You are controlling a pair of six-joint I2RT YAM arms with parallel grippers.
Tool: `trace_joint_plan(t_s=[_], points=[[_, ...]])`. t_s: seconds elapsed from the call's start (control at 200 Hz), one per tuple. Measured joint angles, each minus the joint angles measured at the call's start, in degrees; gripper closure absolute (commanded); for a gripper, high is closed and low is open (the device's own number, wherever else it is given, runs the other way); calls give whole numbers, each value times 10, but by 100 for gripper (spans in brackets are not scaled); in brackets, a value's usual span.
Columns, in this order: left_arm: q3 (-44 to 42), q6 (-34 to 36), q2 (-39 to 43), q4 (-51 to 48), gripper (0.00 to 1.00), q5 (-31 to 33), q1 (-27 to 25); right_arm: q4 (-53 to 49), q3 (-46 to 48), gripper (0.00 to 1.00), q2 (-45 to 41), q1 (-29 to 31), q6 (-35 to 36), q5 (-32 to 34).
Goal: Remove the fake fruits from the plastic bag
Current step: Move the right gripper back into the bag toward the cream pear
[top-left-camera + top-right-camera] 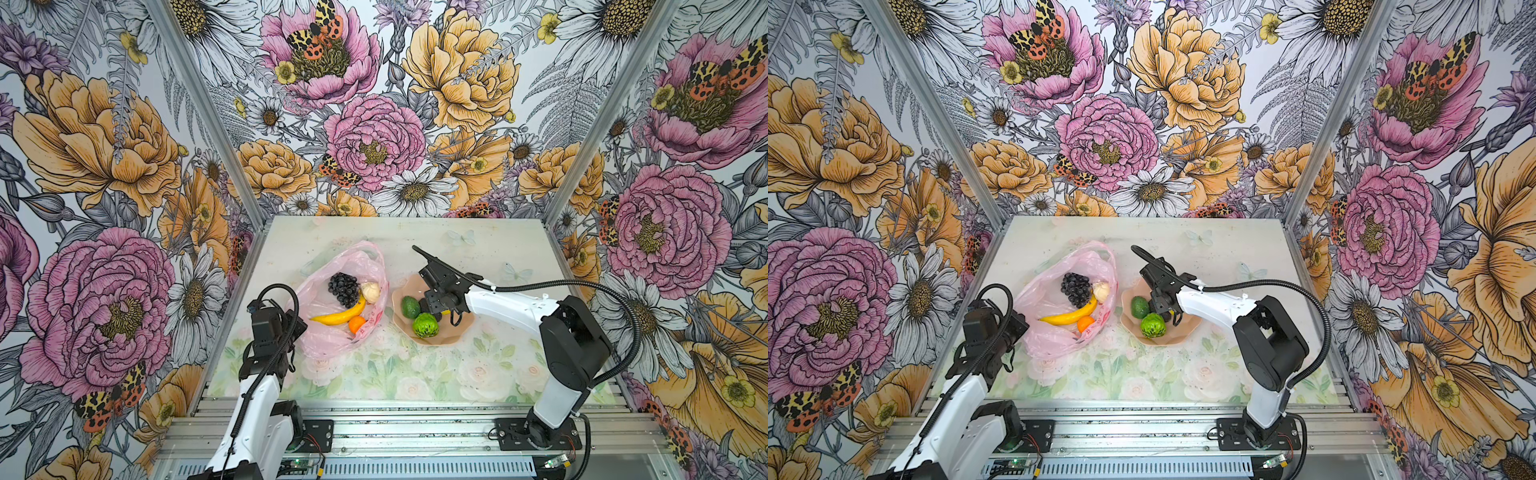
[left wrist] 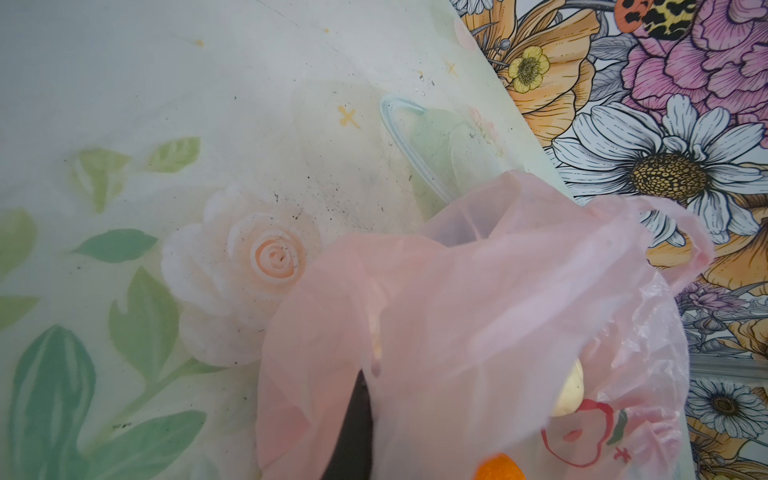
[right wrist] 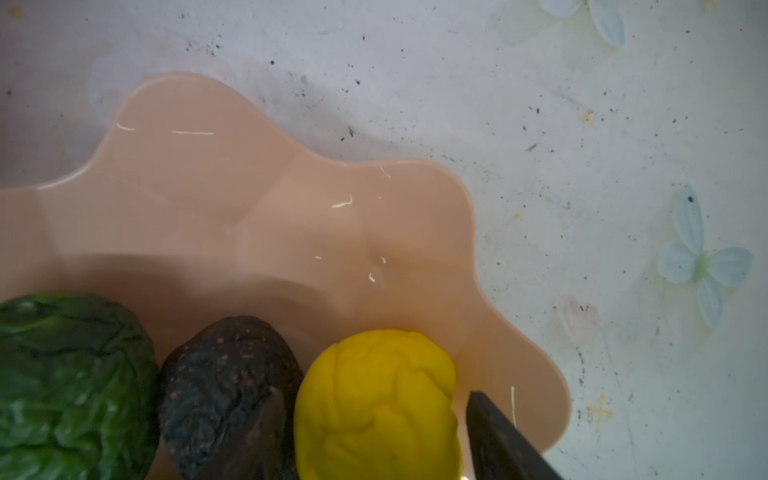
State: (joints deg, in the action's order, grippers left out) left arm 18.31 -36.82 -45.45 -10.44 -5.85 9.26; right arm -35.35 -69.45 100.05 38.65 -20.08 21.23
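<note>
Bag: the thin translucent pink plastic carrier bag is seen lying open on the flower-printed table, left of centre.
Still inside: a dark grape bunch, a cream-white lump, a curved yellow banana and a small orange are shown in the bag's mouth.
Already out: a green avocado, a bumpy lime-green ball, a dark speckled fruit and a yellow lemon are pictured in the peach-pink scalloped bowl.
Left gripper: jaws are together, pinched on the bag's film near its edge.
Right gripper: jaws are parted over the bowl; the lemon is judged freshly released.
Next move: a swing back to the bag for another fruit is called for.
</note>
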Motion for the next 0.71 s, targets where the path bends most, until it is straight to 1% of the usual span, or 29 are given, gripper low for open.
trace_joint_plan(t_s=[0.195,0.37,0.515,0.705], points=[[0,8,-6,1,100,0,-4,-16,-37,31,-23,24,-9,0],[0,15,-17,2,100,5,-38,-17,-123,31,-16,85,-9,-5],[5,26,-35,3,100,22,-79,-10,-209,32,37,132,-2,-24],[24,40,-69,5,100,37,-115,-9,-291,33,145,160,17,-56]])
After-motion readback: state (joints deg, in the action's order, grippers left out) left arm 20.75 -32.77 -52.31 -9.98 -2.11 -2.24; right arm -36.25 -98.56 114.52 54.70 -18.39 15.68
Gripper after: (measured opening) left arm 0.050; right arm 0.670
